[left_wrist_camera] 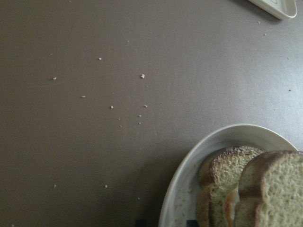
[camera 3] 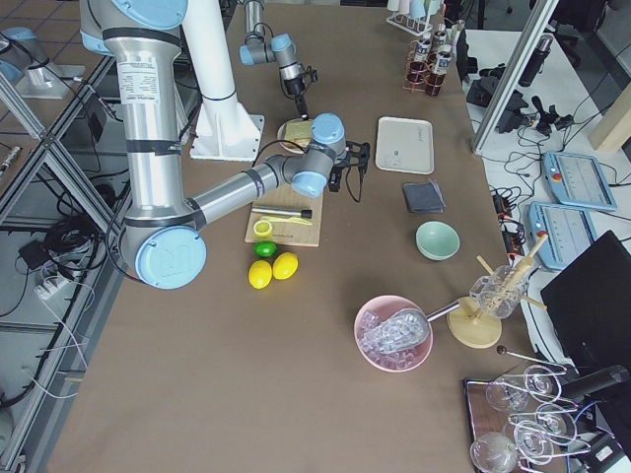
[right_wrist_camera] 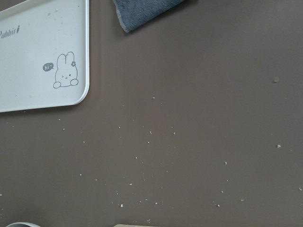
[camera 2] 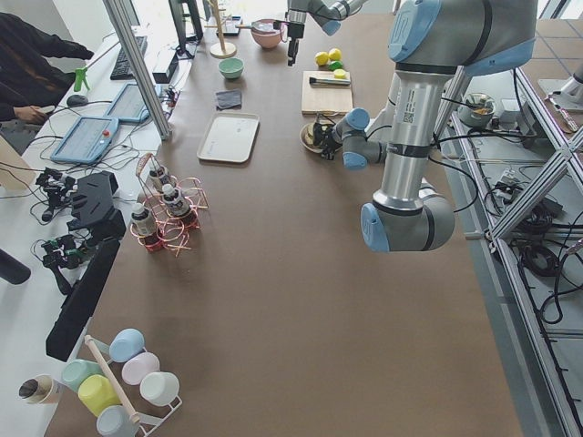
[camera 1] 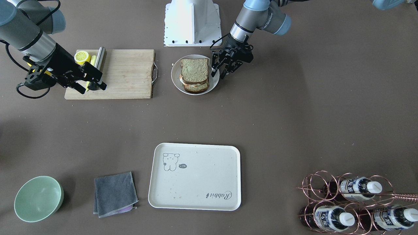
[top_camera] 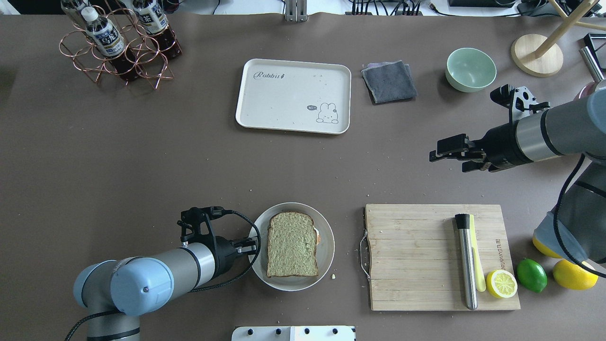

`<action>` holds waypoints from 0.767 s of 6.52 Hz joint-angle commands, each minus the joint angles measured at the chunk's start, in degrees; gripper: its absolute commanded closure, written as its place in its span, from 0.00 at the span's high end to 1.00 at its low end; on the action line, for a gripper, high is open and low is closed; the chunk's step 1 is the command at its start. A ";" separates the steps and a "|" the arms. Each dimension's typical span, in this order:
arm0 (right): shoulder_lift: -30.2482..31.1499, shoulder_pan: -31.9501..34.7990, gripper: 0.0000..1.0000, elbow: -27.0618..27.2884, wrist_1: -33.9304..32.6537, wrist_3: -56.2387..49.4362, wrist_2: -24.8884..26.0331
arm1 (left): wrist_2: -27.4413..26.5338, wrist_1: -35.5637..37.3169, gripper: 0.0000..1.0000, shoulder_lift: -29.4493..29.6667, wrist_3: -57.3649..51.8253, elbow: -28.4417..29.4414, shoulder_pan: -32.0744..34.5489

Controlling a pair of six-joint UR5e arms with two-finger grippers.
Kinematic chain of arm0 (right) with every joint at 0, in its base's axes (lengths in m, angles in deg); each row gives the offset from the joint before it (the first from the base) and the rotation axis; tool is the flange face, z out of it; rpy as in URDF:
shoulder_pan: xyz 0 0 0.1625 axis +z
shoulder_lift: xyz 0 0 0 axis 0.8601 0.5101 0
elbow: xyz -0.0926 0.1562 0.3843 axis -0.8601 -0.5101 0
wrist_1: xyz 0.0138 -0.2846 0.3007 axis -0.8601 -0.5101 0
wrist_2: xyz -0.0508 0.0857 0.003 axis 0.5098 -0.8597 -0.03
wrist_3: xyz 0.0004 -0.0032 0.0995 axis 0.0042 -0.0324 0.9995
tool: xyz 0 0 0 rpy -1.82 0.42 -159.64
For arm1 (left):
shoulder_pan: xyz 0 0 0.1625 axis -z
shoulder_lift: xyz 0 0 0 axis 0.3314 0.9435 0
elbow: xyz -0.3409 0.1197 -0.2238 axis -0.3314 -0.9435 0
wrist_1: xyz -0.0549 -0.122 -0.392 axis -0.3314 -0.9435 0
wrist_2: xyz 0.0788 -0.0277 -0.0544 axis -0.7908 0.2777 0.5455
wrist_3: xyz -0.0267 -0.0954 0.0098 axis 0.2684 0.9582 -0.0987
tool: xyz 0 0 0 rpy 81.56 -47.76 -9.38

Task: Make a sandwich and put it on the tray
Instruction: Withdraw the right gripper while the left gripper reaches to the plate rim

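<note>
The left gripper [camera 1: 218,76] hangs with its jaws partly open and nothing between them, just beside the rim of the small round white plate [camera 1: 176,83]. The right gripper [top_camera: 449,159], spread wide and empty, hovers raised above the table [top_camera: 142,156], on the far side of the wooden cutting board [top_camera: 412,255] from the robot.

The cream tray [top_camera: 284,102] carries "Rabbit" in dark script at one corner. At the opposite corner is a line-drawn animal with a small speech bubble reading "hi~", and crumbs dot the surface. The board has a printed mark near one edge, too small to read. The bottles [camera 1: 329,217] in the copper wire rack [camera 1: 313,182] wear white labels whose writing cannot be made out.

The sandwich [top_camera: 292,244] sits on the plate, well apart from the tray. It is two stacked slices, brown-crusted with pale greenish-beige crumb, with a sliver of white egg and orange showing at the side between them.
</note>
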 commanded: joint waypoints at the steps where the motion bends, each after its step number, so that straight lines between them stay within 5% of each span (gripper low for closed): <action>1: -0.11 -0.07 0.99 0.00 -0.05 0.29 0.03 | -0.03 0.00 0.00 0.13 0.01 -0.47 -0.04; 5: -0.20 0.02 0.99 0.00 -0.05 0.02 -0.05 | 0.58 2.00 0.00 0.39 0.19 -3.54 1.71</action>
